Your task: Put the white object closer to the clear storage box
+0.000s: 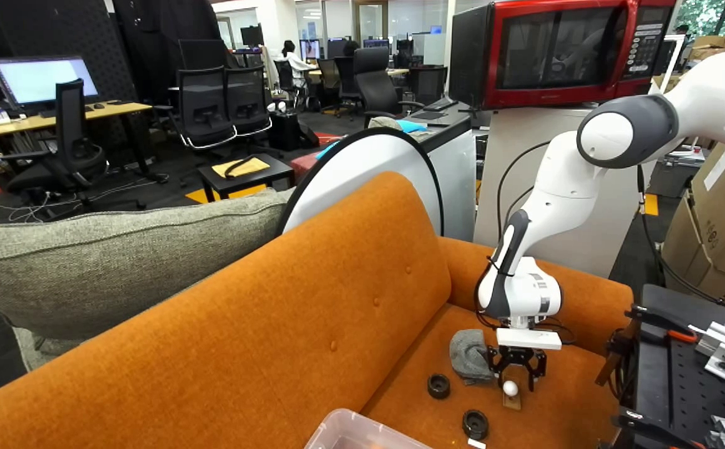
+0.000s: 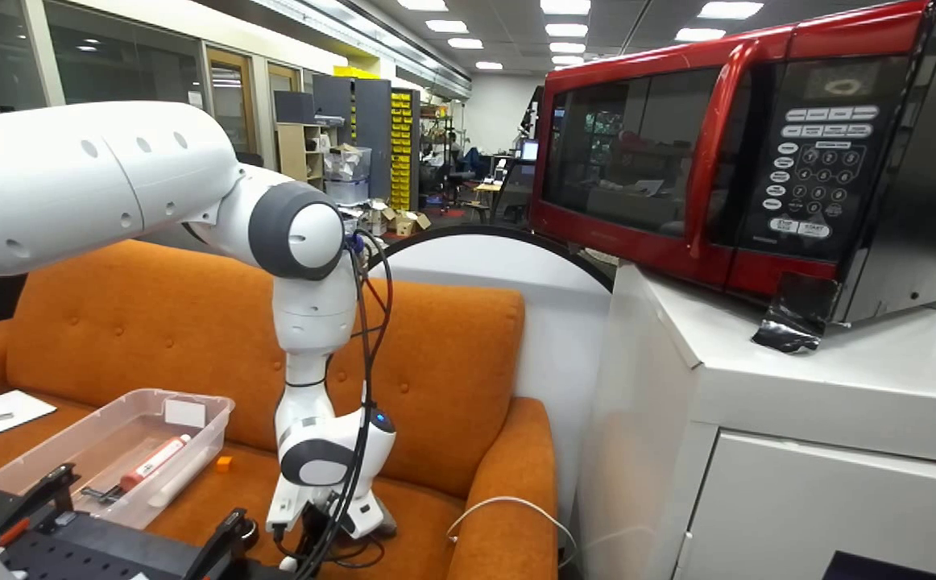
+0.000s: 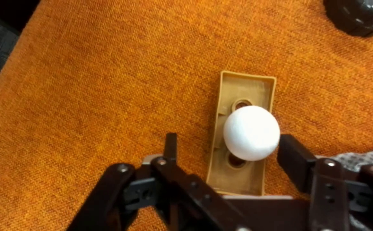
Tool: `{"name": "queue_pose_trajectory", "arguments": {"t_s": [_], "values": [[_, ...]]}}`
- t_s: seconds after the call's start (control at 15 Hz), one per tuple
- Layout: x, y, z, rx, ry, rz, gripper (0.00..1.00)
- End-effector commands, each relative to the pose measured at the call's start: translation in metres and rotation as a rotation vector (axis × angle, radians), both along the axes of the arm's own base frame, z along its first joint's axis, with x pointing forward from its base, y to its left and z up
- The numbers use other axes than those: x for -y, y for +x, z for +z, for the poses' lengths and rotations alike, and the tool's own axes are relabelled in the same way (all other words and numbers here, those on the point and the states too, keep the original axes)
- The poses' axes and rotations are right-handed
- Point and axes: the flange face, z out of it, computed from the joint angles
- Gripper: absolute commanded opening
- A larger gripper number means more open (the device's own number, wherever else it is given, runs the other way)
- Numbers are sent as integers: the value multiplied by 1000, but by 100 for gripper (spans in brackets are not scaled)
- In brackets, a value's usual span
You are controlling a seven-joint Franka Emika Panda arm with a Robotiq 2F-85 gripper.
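Your gripper (image 3: 230, 149) is released, its fingers parted on either side of the white ball (image 3: 251, 133), which sits on the tan tray (image 3: 246, 86), nearer one finger; you can't tell if they touch. The grey cloth (image 1: 468, 357) lies just beside your gripper, the clear storage box (image 2: 210, 435) well apart from it.

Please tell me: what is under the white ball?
In the wrist view, under the white ball is a tan tray; both its ends show. The part directly beneath the ball is covered.
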Motion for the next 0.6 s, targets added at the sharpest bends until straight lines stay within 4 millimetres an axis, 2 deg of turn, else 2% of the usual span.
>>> {"name": "queue_pose_trajectory", "arguments": {"t_s": [0.0,0.33,0.53], "values": [[-4,4,0,9,29,7,50],[-10,7,0,13,46,14,15],[-11,7,0,13,49,18,14]]}}
